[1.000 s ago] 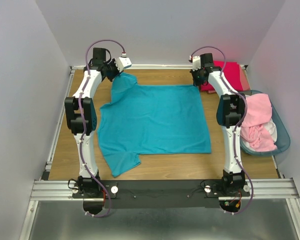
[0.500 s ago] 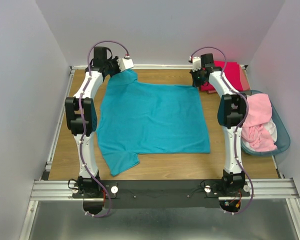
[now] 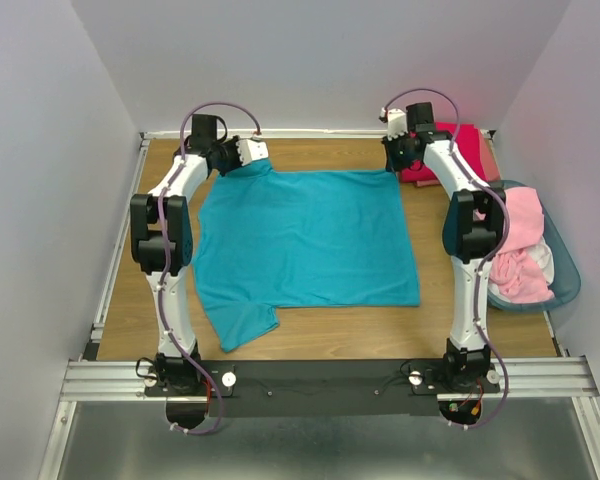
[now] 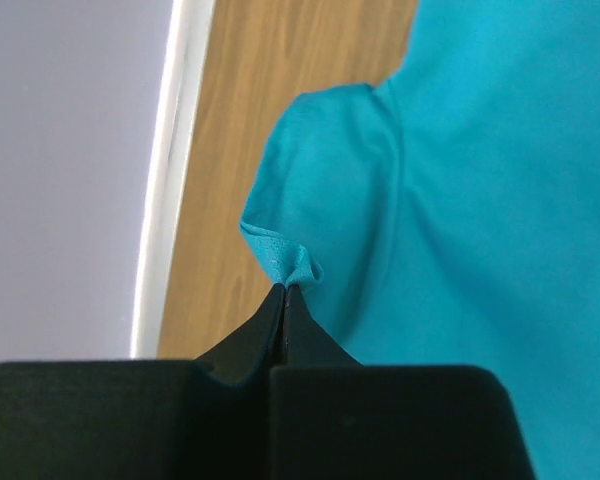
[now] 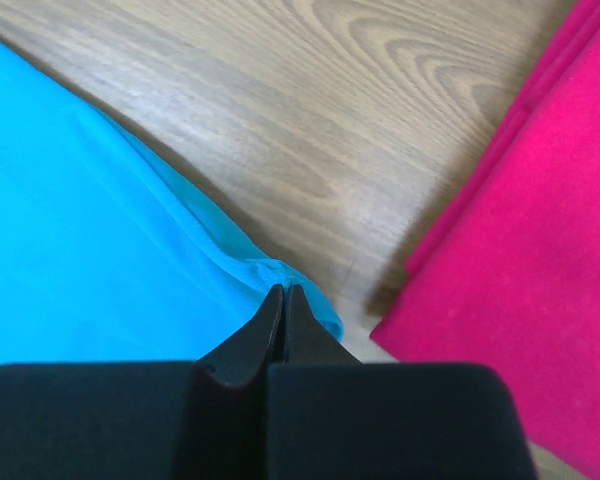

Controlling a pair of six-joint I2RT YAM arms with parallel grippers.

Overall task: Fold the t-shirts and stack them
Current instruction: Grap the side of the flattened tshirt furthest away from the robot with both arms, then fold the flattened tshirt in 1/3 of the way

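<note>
We are clamping left fingers [image 4: 255,342] and right fingers [image 5: 248,348] onto the teal t-shirt [image 3: 310,235] at the far edge of the bench [image 3: 330,333], aiming for equal tension.

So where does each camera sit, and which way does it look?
Top external: above and behind the arms, looking down at the table; both arms show.
Left wrist: on the left arm, facing its left gripper pinching the teal t-shirt.
Right wrist: on the right arm, facing the right gripper pinching that shirt beside the crimson t-shirt.
Shared: the teal t-shirt.
</note>
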